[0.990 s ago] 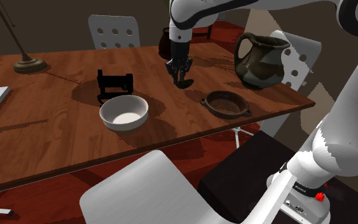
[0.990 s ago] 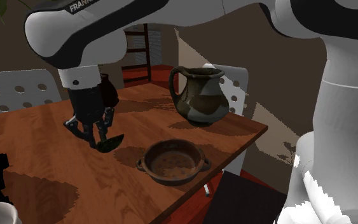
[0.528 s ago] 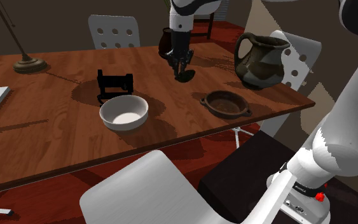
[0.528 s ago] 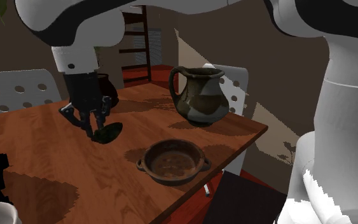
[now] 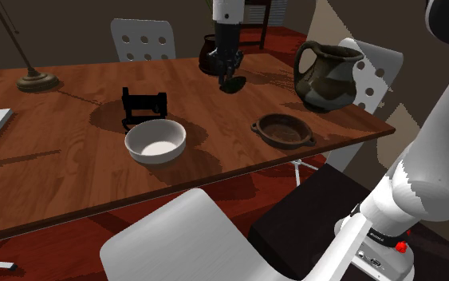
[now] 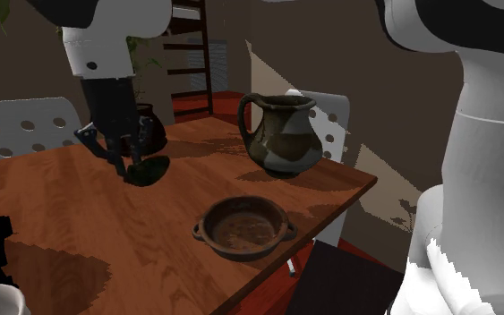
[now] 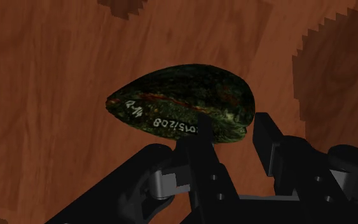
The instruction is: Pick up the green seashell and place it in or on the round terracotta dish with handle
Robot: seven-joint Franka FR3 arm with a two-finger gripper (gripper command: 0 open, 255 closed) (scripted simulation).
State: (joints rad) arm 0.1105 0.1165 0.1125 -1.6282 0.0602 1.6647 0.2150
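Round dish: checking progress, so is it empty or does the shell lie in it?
Empty: the dish shows bare inside; the green shell is clasped by the gripper, apart from it.

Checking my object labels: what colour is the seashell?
The seashell is dark mottled green with reddish streaks; clearest in the wrist view.

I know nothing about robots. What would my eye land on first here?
The black gripper hanging from the big white arm, clasping a dark green seashell above the wooden table. Next, the dark jug near the table's corner, and the empty brown dish close to it by the edge.
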